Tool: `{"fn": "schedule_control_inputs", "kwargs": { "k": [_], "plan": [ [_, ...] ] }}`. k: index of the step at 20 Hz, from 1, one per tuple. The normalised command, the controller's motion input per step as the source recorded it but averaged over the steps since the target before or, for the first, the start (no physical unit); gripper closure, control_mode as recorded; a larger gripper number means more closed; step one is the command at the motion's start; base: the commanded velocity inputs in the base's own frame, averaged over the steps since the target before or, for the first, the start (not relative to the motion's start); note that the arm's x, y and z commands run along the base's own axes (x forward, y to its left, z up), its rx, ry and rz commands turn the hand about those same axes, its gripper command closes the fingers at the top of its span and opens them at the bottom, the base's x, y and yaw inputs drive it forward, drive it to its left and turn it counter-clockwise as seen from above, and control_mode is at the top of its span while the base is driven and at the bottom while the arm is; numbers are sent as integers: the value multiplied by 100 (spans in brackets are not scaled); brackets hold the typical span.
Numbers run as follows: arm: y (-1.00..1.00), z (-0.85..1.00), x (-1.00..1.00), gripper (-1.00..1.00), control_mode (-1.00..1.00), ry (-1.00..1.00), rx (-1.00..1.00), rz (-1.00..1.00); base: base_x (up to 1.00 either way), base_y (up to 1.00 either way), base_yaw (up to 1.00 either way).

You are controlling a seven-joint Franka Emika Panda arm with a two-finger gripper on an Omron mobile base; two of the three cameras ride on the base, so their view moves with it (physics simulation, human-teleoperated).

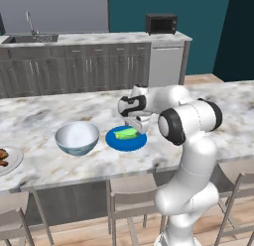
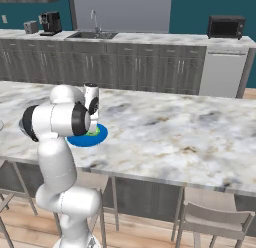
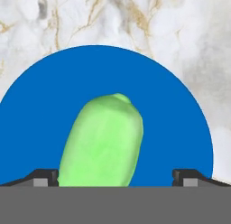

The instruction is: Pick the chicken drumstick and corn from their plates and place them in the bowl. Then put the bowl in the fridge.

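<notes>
- I have the arm reaching over the marble counter, which carries everything I need within one sweep, so I judge no driving is called for before the pickups.
- The bowl sits empty just beside the blue plate, near enough that a short carry should drop food into it.
- At the left edge of the left base view, the pale plate holds the chicken drumstick, well apart from the hand; I take that as the later pickup.
- The corn lies on the blue plate, its length running between the finger tips in the hand view.
- My gripper hovers low over it, jaws spread fully and gripping nothing, straddling the cob so closing should catch its sides.
</notes>
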Motion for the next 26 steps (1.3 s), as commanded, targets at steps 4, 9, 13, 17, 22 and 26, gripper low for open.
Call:
{"fn": "schedule_control_inputs", "kwargs": {
  "k": [4,9,13,17,22,26],
  "plan": [
    [2,-12,20,-100,-100,0,3,0,0,0,0],
    [1,-13,10,-100,-100,0,4,0,0,0,0],
    [5,-24,0,-100,-100,0,1,-1,0,0,0],
    [10,-25,0,-100,-100,0,0,-1,0,0,0],
    [13,-23,-1,100,-100,0,0,0,0,0,0],
    [1,-1,-17,100,-100,-1,0,0,0,0,0]
  ]
}}
